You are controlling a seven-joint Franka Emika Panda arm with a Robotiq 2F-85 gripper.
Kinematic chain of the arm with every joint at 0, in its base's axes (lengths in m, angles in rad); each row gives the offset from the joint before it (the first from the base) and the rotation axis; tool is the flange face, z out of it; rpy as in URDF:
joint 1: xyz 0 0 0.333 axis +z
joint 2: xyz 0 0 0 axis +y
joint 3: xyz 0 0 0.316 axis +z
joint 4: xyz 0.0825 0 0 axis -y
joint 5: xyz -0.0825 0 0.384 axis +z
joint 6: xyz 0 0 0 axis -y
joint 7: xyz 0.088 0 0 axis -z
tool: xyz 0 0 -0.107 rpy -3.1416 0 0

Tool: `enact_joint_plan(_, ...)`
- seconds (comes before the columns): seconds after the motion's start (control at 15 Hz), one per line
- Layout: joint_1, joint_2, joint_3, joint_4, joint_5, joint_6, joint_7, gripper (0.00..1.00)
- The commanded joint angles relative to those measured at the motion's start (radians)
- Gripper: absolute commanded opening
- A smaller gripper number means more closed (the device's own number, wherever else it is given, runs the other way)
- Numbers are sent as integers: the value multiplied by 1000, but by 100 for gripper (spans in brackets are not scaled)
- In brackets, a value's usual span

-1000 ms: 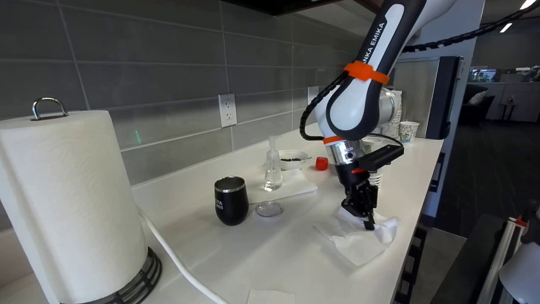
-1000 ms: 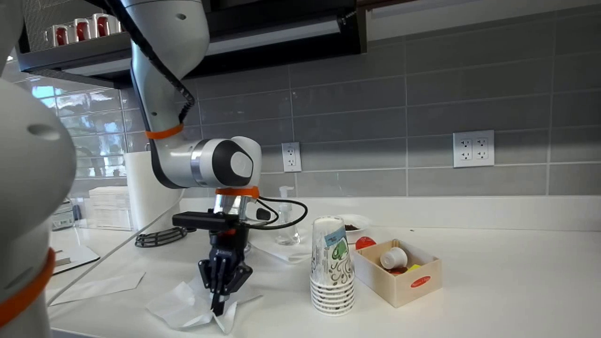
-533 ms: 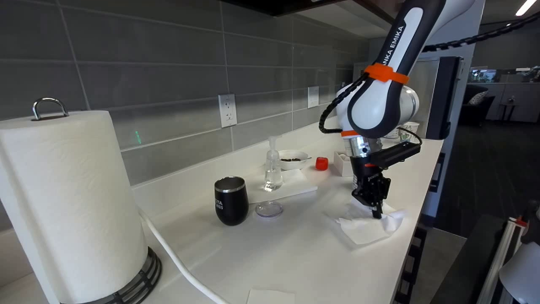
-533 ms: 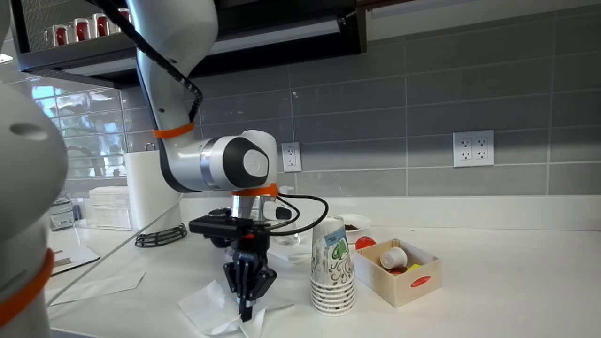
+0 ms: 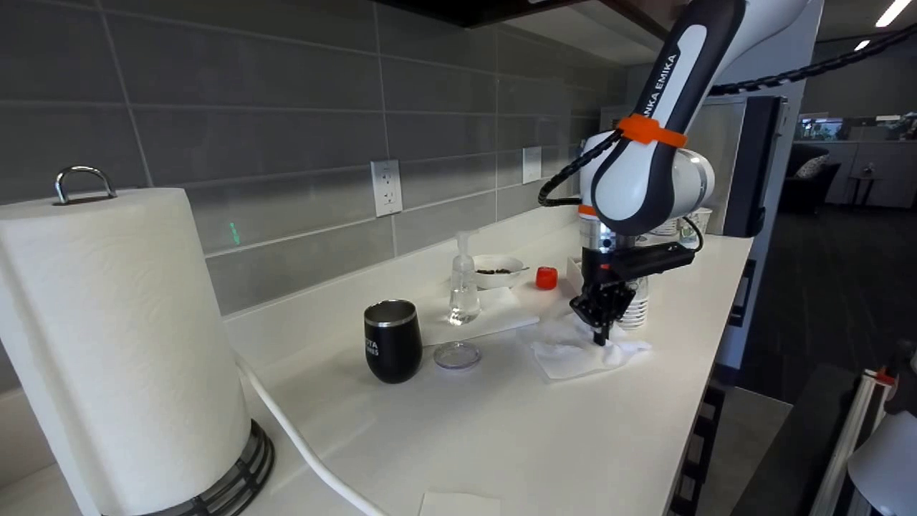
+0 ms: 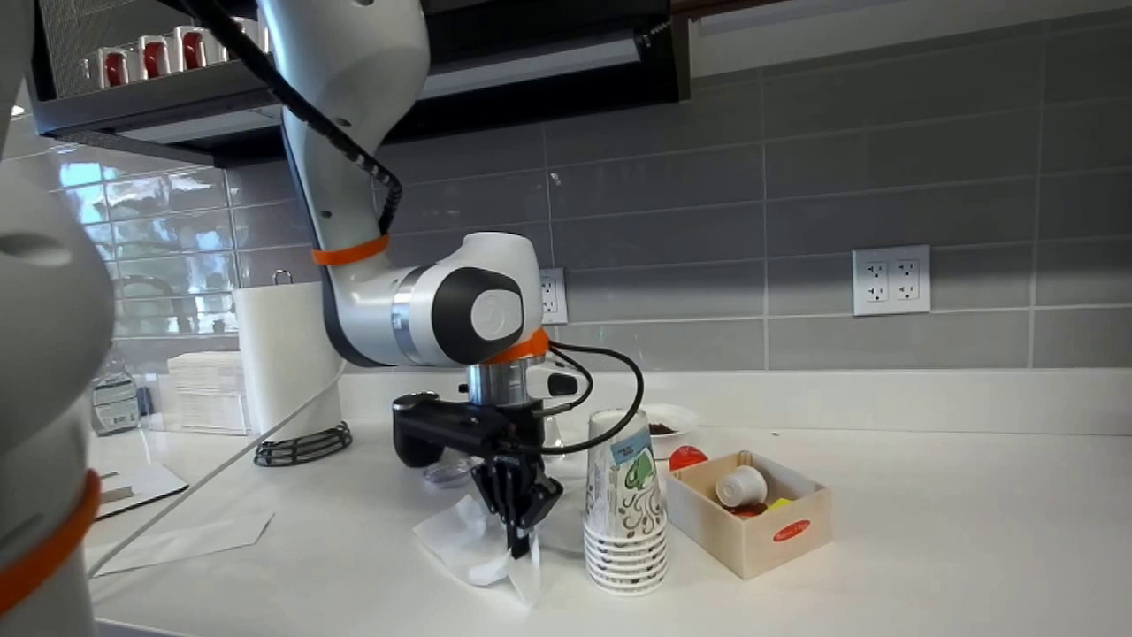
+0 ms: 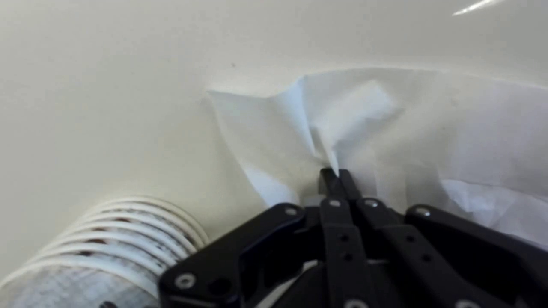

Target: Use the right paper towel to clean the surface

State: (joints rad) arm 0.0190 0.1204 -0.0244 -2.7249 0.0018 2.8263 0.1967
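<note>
Loosely crumpled, the white paper towel (image 7: 402,128) is pinched in the end effector (image 7: 338,179), jaws drawn together.

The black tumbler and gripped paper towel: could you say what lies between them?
An exterior view shows a clear round lid, a white sheet behind it.

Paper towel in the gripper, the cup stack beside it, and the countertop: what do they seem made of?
Paper towel: thin, matte paper, by its creases and limp folds.
Cup stack: probably printed paper, by the swirl pattern and rounded rims; coating unclear.
Countertop: smooth, fairly glossy, judging by the bright streak in the wrist view; stone or laminate, I can't tell.
</note>
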Motion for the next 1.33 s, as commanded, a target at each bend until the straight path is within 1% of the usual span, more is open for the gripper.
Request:
enact_joint_plan(0.0,-11,84,67,61,138,96,-86,0)
enact_joint_plan(0.2,-17,125,110,101,181,117,-114,0)
enact_joint_plan(0.33,-29,126,138,115,206,100,-147,0)
enact_joint_plan(0.47,-56,106,186,112,251,62,-206,0)
enact_joint_plan(0.53,-71,88,214,107,277,21,-245,0)
enact_joint_plan(0.67,-73,54,230,85,298,-65,-288,0)
enact_joint_plan(0.8,-49,31,200,65,271,-152,-270,0)
enact_joint_plan(1.0,-17,6,131,29,175,-244,-161,0)
enact_joint_plan(1.27,3,-25,48,-16,2,-336,45,0)
